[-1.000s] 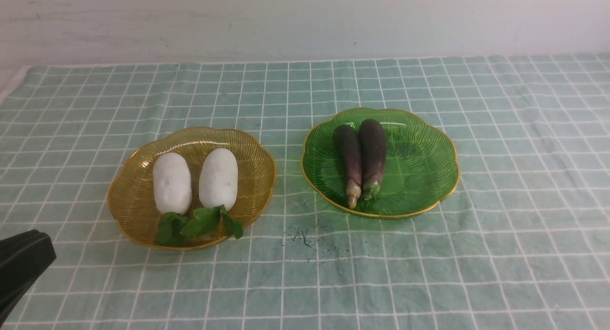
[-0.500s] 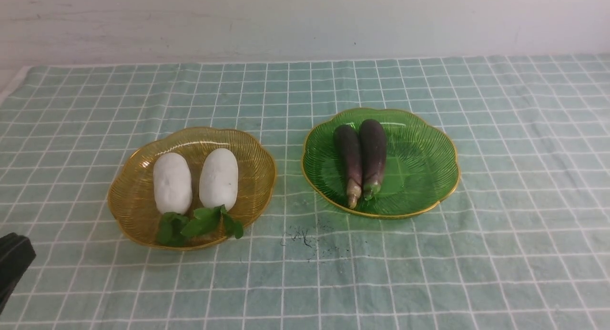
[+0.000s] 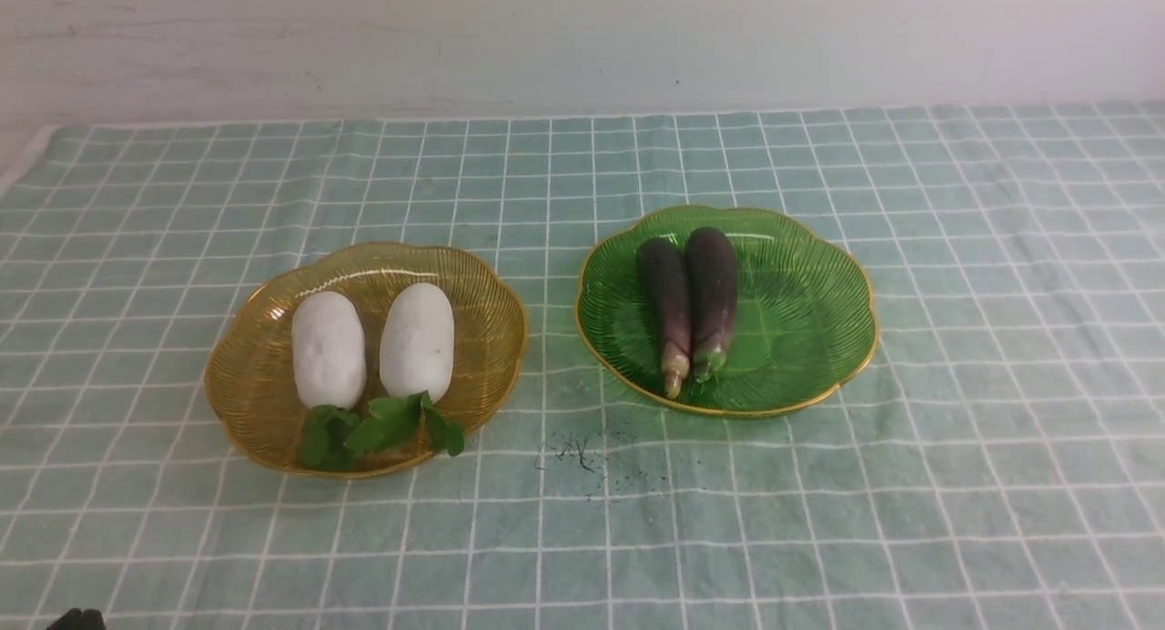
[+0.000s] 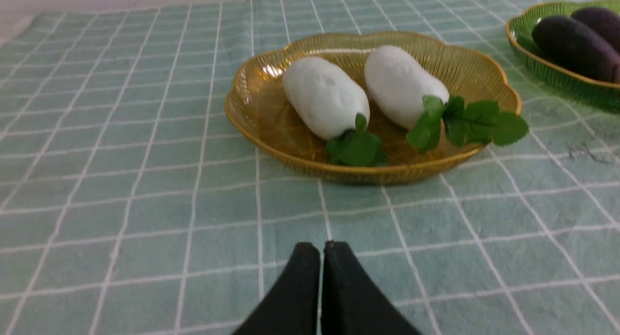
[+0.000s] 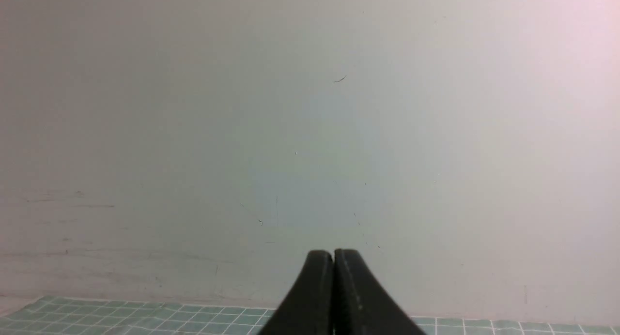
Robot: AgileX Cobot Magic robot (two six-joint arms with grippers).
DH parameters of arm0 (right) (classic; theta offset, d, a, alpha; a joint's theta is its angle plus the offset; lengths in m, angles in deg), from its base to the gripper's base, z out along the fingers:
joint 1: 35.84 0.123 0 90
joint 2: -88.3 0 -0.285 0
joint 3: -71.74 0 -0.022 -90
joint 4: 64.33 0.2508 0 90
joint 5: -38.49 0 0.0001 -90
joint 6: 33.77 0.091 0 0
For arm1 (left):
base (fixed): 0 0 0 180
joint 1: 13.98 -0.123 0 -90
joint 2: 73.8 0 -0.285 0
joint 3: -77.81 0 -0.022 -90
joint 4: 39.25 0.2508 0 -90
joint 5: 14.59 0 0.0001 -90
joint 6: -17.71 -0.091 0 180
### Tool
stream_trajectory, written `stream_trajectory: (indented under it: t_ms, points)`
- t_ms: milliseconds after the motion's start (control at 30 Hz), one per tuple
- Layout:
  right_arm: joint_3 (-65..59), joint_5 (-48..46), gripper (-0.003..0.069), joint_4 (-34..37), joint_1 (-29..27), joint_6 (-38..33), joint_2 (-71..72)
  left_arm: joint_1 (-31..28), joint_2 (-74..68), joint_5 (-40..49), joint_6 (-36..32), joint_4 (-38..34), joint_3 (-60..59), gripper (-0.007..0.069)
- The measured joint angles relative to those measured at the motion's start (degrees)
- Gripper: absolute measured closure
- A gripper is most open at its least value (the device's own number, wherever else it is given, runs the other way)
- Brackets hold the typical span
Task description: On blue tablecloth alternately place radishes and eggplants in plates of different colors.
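The left gripper [image 4: 322, 250] is clenched on nothing, its fingers pressed together above the blue tablecloth [image 3: 819, 521]. Ahead of it sits the amber plate [image 4: 252, 107], bare cloth in between; the two radishes [image 4: 325, 97] lie side by side in that plate, leaves toward the gripper. Farther ahead and to its right is the green plate [image 3: 801, 311] with both eggplants [image 3: 713, 289] touching along their length. A dark smudge [image 3: 578, 452] marks the cloth between the plates' near rims. The right gripper [image 5: 333, 257] is also closed and empty, facing a plain wall [image 5: 310, 107]. No writing is readable.
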Motion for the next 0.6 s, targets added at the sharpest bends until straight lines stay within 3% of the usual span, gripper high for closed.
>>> stream_trajectory:
  t_ms: [600]
  points:
    - [0.0,-1.9,0.0673,-0.2,0.0,0.0,0.0,0.0,0.0,1.8,0.1,0.2,-0.1,0.0632]
